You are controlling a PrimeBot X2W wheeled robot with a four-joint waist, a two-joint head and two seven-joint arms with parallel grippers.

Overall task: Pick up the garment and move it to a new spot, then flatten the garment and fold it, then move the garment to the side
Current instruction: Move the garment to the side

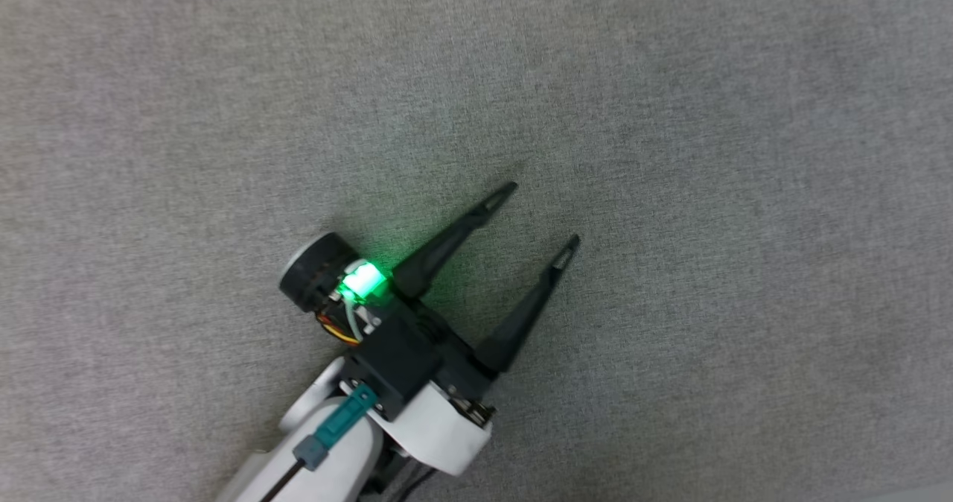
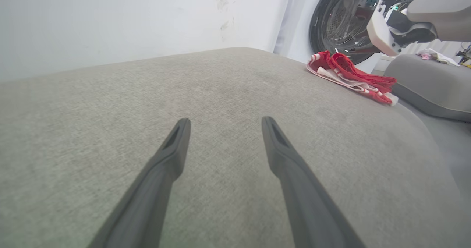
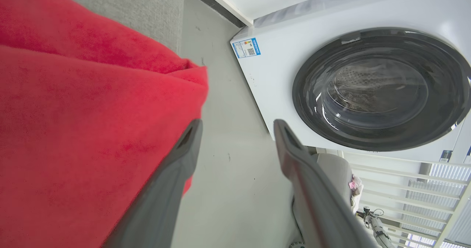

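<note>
The garment [image 2: 349, 75], red with white striped trim, lies folded in a small bundle at the far right edge of the grey fabric surface [image 2: 220, 86]. In the right wrist view the garment [image 3: 92, 130] is a broad red sheet on the left, touching the outer side of the left finger. My right gripper [image 3: 238, 123] is open at the garment's edge, with nothing between its fingers. My left gripper [image 1: 543, 214] hangs open and empty over bare grey fabric. In its own wrist view the left gripper [image 2: 225, 121] is well apart from the garment. My right arm [image 2: 404, 20] reaches in above the bundle.
A white front-loading washing machine [image 3: 379, 89] with a dark round door stands just beyond the surface's edge, above a strip of grey floor [image 3: 228, 167]. A grey cushion [image 2: 423, 78] lies to the right. A pale wall [image 2: 128, 20] runs behind the surface.
</note>
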